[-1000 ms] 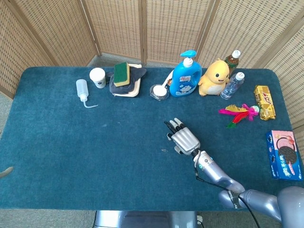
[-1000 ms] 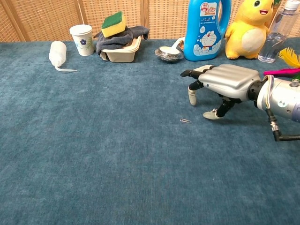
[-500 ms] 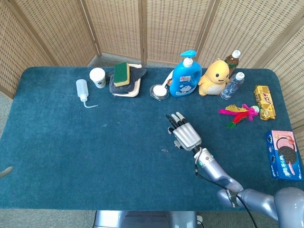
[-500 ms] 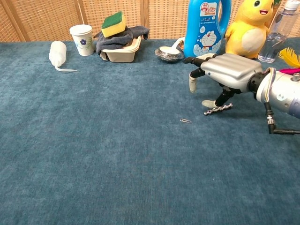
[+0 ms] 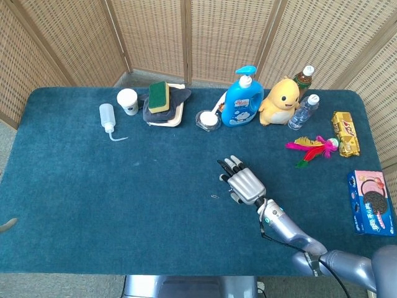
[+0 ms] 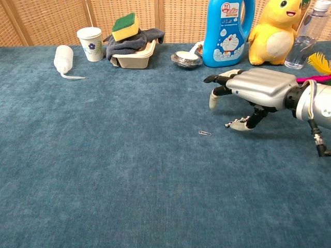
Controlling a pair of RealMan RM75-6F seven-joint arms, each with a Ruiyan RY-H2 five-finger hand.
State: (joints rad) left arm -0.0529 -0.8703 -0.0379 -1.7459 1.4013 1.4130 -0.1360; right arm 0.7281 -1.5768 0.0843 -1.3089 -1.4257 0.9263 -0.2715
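1. Sitting at the far edge, a tray (image 6: pixel 135 58) holds a grey cloth (image 6: pixel 138 38) topped by a green sponge (image 6: pixel 124 26); a foil bowl (image 6: pixel 186 58) holds something white.
2. Blue carpet covers the counter (image 6: pixel 103 165); wicker screens (image 5: pixel 155 34) stand behind.
3. Right hand (image 6: pixel 256 89) hovers palm down, fingers spread, thumb touching a short string of shiny metal beads; whether it pinches is unclear. Left hand is unseen but for a fingertip.

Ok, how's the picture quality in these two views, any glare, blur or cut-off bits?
Head view: even, soft light, sharp all over, only a faint shadow under the right hand; the table edges bow slightly. Chest view: also sharp, no glare on the table; the blue bottle and the yellow toy are cropped at the top, and the small paperclip is still crisp.
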